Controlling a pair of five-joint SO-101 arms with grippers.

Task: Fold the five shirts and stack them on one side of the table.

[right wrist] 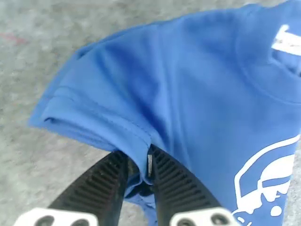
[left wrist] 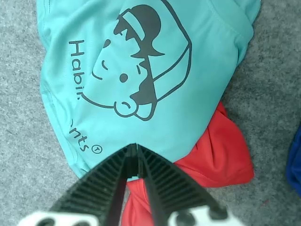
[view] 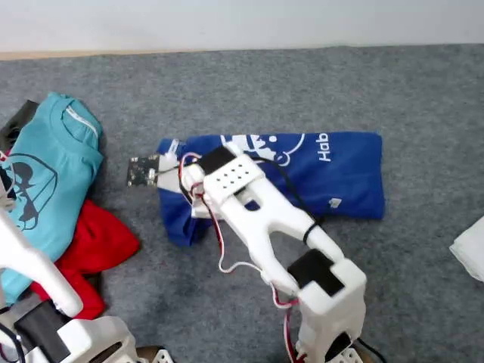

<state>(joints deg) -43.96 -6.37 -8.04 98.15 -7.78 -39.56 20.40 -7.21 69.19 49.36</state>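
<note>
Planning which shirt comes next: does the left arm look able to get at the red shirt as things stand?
Probably yes. The left gripper sits over where the red shirt pokes out from under the teal shirt; that exposed part is bare, though the teal one covers the rest.

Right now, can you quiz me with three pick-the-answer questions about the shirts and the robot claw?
1. What peeks out from under the teal shirt?
A. a red shirt
B. a yellow towel
C. a box

2. What colour is the drawing on the blue shirt?
A. black
B. white
C. green

3. The right claw is
A. wide open
B. shut on nothing
C. shut on the blue shirt

Answers:
1 A, red cloth shows beneath the teal shirt's edge.
2 B, white lines stand out on the blue.
3 C, blue fabric sits pinched between its fingers.
</note>
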